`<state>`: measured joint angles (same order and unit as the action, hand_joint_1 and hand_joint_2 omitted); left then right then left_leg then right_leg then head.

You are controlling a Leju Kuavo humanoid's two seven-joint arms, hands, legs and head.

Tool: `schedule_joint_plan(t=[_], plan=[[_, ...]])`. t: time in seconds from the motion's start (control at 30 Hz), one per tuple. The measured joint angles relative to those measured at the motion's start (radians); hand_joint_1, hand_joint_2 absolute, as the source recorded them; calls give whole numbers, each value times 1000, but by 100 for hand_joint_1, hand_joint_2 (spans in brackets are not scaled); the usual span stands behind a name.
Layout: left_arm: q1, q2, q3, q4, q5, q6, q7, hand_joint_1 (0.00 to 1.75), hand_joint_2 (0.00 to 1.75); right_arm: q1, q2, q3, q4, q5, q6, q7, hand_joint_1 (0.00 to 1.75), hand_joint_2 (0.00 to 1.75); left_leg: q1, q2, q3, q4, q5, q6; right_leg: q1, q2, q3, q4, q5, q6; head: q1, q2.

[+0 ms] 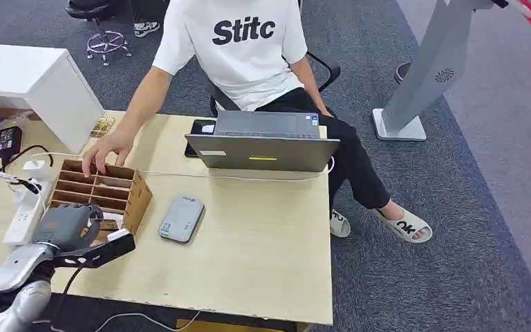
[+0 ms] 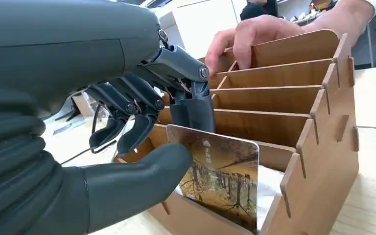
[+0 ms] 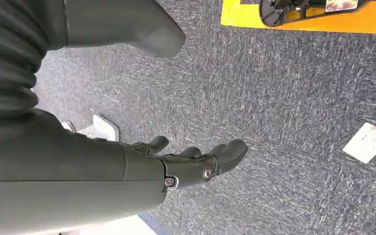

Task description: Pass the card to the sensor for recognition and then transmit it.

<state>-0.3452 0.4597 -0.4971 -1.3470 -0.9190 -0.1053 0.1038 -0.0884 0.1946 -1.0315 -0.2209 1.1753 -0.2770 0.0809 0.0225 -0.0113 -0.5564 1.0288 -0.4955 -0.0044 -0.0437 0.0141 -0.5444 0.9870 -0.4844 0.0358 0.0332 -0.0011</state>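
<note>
At the counter's (image 1: 263,263) left edge I see a white power strip (image 1: 24,211) with cables. Just right of it my left hand (image 1: 66,225) sits over the near end of the wooden slotted rack (image 1: 121,190). In the left wrist view its thumb and one of the fingers (image 2: 193,105) pinch the card (image 2: 223,181), which stands upright in the rack's nearest slot; the other fingers are curled loosely above. A person's hand (image 1: 104,153) rests on the rack's far end. Right of the rack, near the counter's middle, lies the grey sensor (image 1: 181,218), apart from rack and card. Along the far edge a laptop (image 1: 263,142) stands. My right hand (image 3: 196,164) hangs over the carpeted floor (image 3: 293,107), fingers apart and slightly bent, holding nothing.
</note>
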Motion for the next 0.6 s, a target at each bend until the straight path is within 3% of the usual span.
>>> schedule_joint_plan(t=[0.13, 0.37, 0.47, 0.53, 0.6], plan=[[-2, -4, 0, 4, 0, 0, 0, 148, 175, 0, 0, 0, 0, 0, 0, 0, 0, 175, 0, 0, 0, 0, 0, 0, 0, 0, 0, 0, 0, 0, 0, 0], [-5, -8, 2, 14, 0, 0, -2, 157, 175, 0, 0, 0, 0, 8, 5, 0, 0, 175, 0, 0, 0, 0, 0, 0, 0, 0, 0, 0, 0, 0, 0, 0], [-6, -8, 4, 21, 0, 0, -6, 175, 175, 0, 0, 0, 0, 11, 6, 0, 0, 175, 0, 0, 0, 0, 0, 0, 0, 0, 0, 0, 0, 0, 0, 0], [-6, -8, 10, 22, 0, 1, -15, 175, 175, 0, 0, 0, 0, 11, 6, 0, 0, 175, 0, 0, 0, 0, 0, 0, 0, 0, 0, 0, 0, 0, 0, 0], [-6, -13, 20, 22, -20, 43, -18, 175, 175, 0, 0, 0, 0, 10, 4, 1, 0, 175, 0, 0, 0, 0, 0, 0, 0, 0, 0, 0, 0, 0, 0, 0]])
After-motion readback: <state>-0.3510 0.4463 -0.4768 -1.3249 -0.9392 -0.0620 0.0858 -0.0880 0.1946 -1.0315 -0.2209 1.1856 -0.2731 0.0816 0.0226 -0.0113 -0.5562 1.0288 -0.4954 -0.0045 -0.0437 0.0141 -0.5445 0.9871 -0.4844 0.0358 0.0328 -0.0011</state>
